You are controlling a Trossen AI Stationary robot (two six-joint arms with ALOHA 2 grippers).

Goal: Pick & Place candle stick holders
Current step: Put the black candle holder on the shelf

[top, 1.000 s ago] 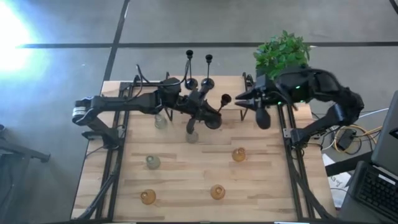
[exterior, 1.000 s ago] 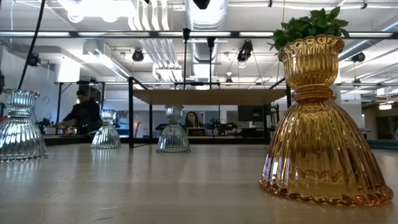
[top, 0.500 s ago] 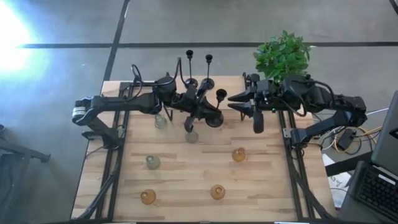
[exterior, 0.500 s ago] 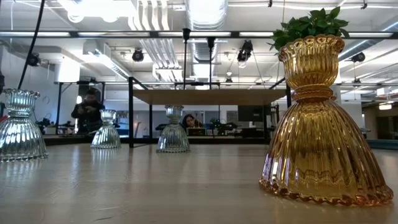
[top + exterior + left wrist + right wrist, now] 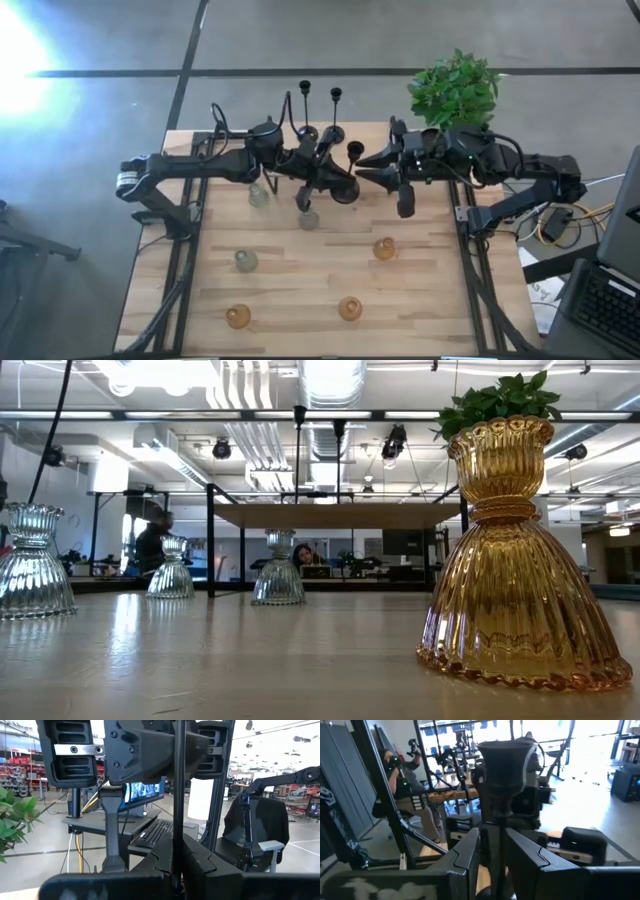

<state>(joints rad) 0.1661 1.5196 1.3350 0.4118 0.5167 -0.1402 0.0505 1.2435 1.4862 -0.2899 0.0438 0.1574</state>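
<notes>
My left gripper (image 5: 336, 180), reaching in from the table's left, is shut on a slim black candlestick (image 5: 353, 152) over the table's far middle. My right gripper (image 5: 362, 168) is open and faces it from the right. Its two fingertips are just short of the stem (image 5: 496, 837), below the cup (image 5: 505, 762). Two more black candlesticks (image 5: 305, 130) (image 5: 335, 128) stand on their bases at the far edge. Small glass holders, clear (image 5: 259, 196), pale green (image 5: 246, 260) and amber (image 5: 385, 248), stand on the table. My left gripper pinches the candlestick's thin stem (image 5: 177, 840) between its two fingers. The fingers come about level from the table's left and lie across the stem. The candlestick stands roughly upright in the hold, cup up, with its domed base (image 5: 345, 192) lifted off the table.
A leafy green plant (image 5: 455, 88) stands at the far right corner, just behind my right arm. More glass holders stand toward the near edge, amber (image 5: 350, 308) (image 5: 238, 316) and clear (image 5: 308, 218). In the low view an amber holder (image 5: 510, 560) is close. A person (image 5: 150, 545) stands in the room beyond.
My right gripper has gone toward the table's left, to the candlestick in my left gripper, and its fingertips are now just short of the stem. The right arm has stayed at about the same height. My left gripper has kept the candlestick about where it was.
</notes>
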